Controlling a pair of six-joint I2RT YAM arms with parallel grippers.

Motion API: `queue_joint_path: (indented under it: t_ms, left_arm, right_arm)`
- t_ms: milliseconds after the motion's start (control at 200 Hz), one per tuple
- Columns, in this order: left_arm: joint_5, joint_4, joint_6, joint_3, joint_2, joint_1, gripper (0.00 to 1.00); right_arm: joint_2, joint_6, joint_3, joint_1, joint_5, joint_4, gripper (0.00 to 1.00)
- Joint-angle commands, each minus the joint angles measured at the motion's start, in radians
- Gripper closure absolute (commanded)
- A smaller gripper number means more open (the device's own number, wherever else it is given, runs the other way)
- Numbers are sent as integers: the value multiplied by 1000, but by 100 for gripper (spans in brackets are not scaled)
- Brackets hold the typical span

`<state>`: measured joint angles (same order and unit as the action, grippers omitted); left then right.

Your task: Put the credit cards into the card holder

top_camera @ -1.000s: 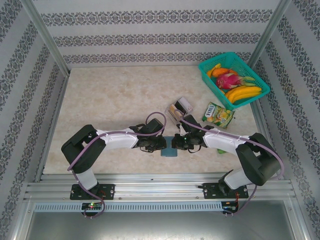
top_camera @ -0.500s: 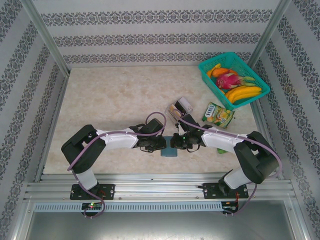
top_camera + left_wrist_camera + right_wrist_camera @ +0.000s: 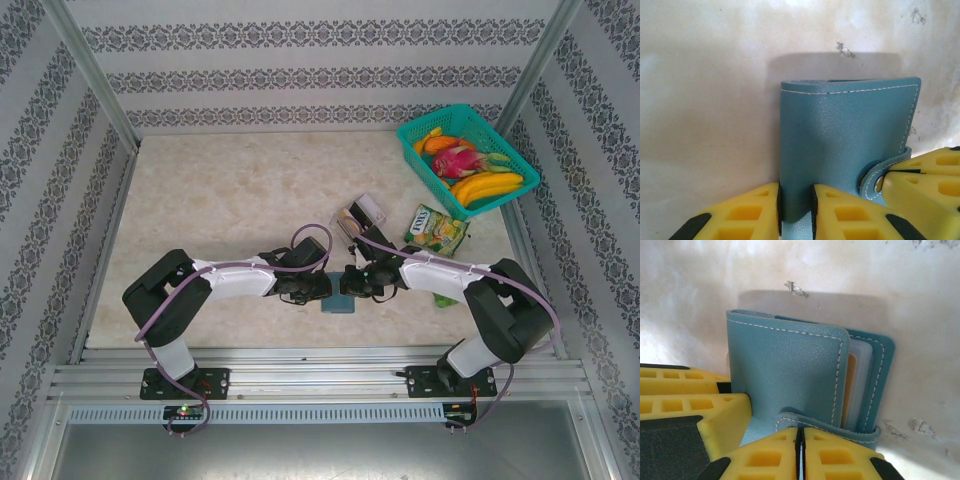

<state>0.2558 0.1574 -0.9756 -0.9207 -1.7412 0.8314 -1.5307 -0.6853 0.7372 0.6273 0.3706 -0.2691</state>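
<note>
**Teal card holder (image 3: 840, 135)**, held between both grippers just above the near edge of the marble table (image 3: 220, 200), with open surface lying behind and to the left. One edge is clamped between the narrowly set fingers of the left gripper (image 3: 795, 210). The snap strap (image 3: 815, 422) is pinched in the nearly closed right gripper (image 3: 800, 445). A tan card (image 3: 850, 385) is partly seen among clear sleeves. The loose credit cards (image 3: 358, 218), farther back, are too small to be told apart.

- Two grippers: left gripper (image 3: 796, 201), right gripper (image 3: 800, 439).
- One card holder (image 3: 840, 135), clamped in both sets of fingers.
- One tan credit card (image 3: 850, 385) edge inside it.
- One snack packet (image 3: 436, 228) and one fruit basket (image 3: 428, 170), well beyond the fingers.
</note>
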Motion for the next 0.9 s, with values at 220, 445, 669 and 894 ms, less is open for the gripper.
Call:
queue_joint_path:
  t_ms: [220,445,669,894]
  left_arm:
    - [21,20,9,-2,-35,29,74]
    - [18,24,12,-9,-40,31,71]
    - [19,35,18,-17,-51,36,71]
    - [20,44,22,-22,-64,41,71]
  right_arm:
    - [92,-19,-41,-19,-10,39,88]
    - [63,-17,-41,-20,11,36,88]
    - [48,-19,-39,-5,-5,31,88]
    - [113,4,-55,-30,-27,-12,88]
